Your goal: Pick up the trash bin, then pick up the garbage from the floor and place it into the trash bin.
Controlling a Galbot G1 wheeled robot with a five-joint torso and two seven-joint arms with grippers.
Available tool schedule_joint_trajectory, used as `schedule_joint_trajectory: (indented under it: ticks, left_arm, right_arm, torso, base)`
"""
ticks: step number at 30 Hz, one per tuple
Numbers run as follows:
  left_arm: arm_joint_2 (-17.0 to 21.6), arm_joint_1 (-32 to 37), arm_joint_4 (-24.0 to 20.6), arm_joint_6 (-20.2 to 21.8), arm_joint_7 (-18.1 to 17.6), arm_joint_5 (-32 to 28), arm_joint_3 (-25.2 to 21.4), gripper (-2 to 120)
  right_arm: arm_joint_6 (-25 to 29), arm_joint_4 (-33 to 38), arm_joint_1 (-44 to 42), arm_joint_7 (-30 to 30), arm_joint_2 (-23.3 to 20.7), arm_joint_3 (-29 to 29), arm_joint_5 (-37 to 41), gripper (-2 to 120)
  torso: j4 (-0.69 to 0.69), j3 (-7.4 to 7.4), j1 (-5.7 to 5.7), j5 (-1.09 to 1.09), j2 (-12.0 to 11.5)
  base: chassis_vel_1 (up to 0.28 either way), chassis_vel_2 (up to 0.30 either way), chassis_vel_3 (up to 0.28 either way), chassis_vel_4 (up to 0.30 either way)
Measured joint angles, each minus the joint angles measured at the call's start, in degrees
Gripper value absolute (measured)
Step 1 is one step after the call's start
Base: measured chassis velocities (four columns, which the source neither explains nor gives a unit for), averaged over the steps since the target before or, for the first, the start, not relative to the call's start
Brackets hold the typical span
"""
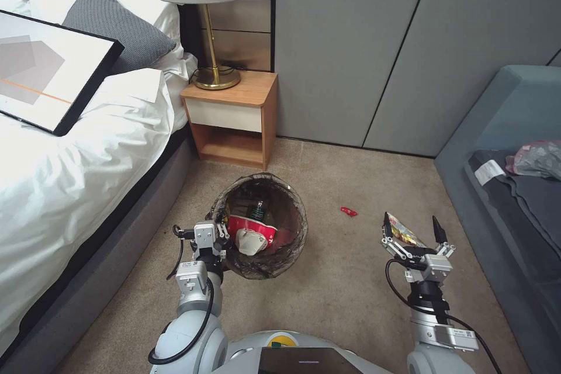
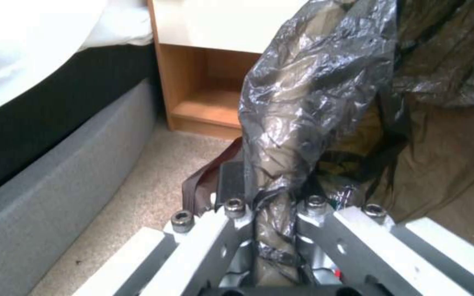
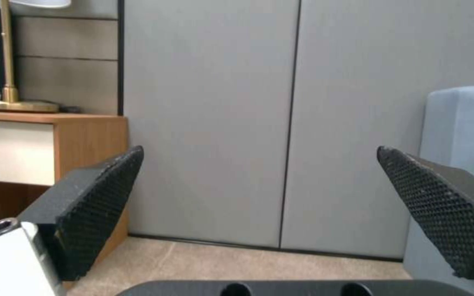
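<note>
The trash bin (image 1: 292, 245), lined with a dark bag, is tilted just above the carpet in front of me. My left gripper (image 1: 221, 232) is shut on its near-left rim; the left wrist view shows the gripper (image 2: 273, 193) pinching the bag-covered rim (image 2: 303, 102). Inside the bin lie a red-white wrapper (image 1: 251, 232) and a green-labelled bottle (image 1: 258, 210). My right gripper (image 1: 412, 222) hangs open and holds nothing; the right wrist view has its fingers (image 3: 91, 205) spread wide. A multicoloured wrapper (image 1: 403, 229) lies on the floor by its left finger. A small red wrapper (image 1: 349, 211) lies between bin and gripper.
A wooden nightstand (image 1: 234, 120) with a brass lamp (image 1: 215, 70) stands behind the bin. The bed (image 1: 70, 175), carrying a framed picture (image 1: 41, 70), runs along the left. A grey sofa (image 1: 514, 187) with a crumpled bag (image 1: 537, 158) bounds the right. Open carpet lies between them.
</note>
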Motion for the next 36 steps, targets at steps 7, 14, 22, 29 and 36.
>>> schedule_joint_trajectory:
  ticks: [7,14,22,29,36]
  left_arm:
    - [0.0,0.0,0.0,0.0,0.0,0.0,0.0,2]
    - [0.0,0.0,0.0,0.0,0.0,0.0,0.0,2]
    - [0.0,0.0,0.0,0.0,0.0,0.0,0.0,2]
    - [0.0,0.0,0.0,0.0,0.0,0.0,0.0,2]
    - [0.0,0.0,0.0,0.0,0.0,0.0,0.0,2]
  right_arm:
    - [0.1,-0.3,0.3,-0.3,-0.1,0.5,0.3,100]
    - [0.3,-0.6,0.6,-0.4,-0.2,0.6,0.3,100]
    - [1.2,-1.5,1.3,-1.2,-0.2,0.9,0.2,100]
    - [4.3,-3.2,2.8,-3.8,-0.1,2.6,-1.4,100]
    - [4.4,-3.6,3.4,-3.9,-0.5,3.0,-1.5,100]
  torso:
    - [0.0,0.0,0.0,0.0,0.0]
    - [0.01,0.02,0.01,0.0,0.0]
    - [0.0,0.01,0.0,0.0,0.0]
    - [-0.01,0.01,0.0,0.0,0.0]
    - [0.0,0.0,0.0,0.0,0.0]
  base:
    - [-0.067,0.077,0.063,-0.074]
    - [-0.171,0.185,0.19,-0.177]
    - [-0.185,0.164,0.167,-0.157]
    - [-0.058,0.061,0.061,-0.062]
    - [0.0,0.0,0.0,0.0]
